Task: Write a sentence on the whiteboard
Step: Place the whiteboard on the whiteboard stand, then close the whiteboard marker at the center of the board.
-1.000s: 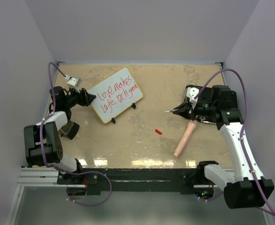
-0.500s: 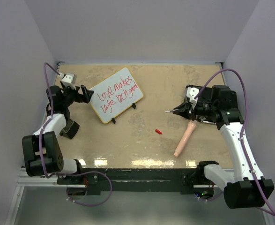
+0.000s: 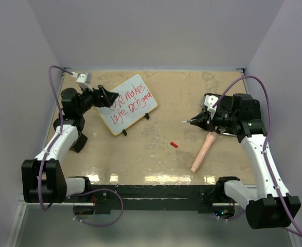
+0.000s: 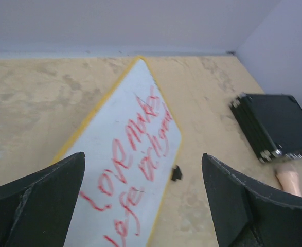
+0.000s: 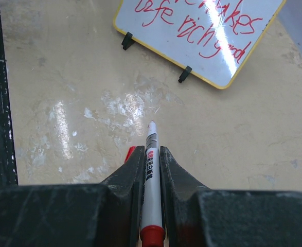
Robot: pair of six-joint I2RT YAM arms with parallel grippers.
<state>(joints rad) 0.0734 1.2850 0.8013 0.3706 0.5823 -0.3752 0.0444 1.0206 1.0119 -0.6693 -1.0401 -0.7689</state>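
**Two red lines were already on the board**

The whiteboard point(image 3: 139, 82) lay tilted at about 10 o'clock on the tabletop point(image 3: 187, 87), propped on its small black feet. The sentence point(image 3: 130, 103) ran across its face in two red handwritten lines. The first read roughly "love makes" and the second began "life rich", though the last word was too scrawled to be sure of. By the look of it the writing itself was finished, with little left beyond putting things away.

The right jaws were closed tight on the marker point(image 5: 151, 170) at 3 o'clock, well apart from the board, with its tip pointing toward 9 o'clock. The red cap point(image 3: 174, 144) lay loose on the tabletop, at 5 o'clock from the board, so the marker was uncapped.

The left jaws stood wide and held nothing, hanging above the board's 9 o'clock edge.

A second earlier those left jaws had been narrower and lower, right at that same edge. They had since spread fully, and the left arm point(image 3: 63, 141) had risen and swung in over the board. The board, marker and cap had not moved.
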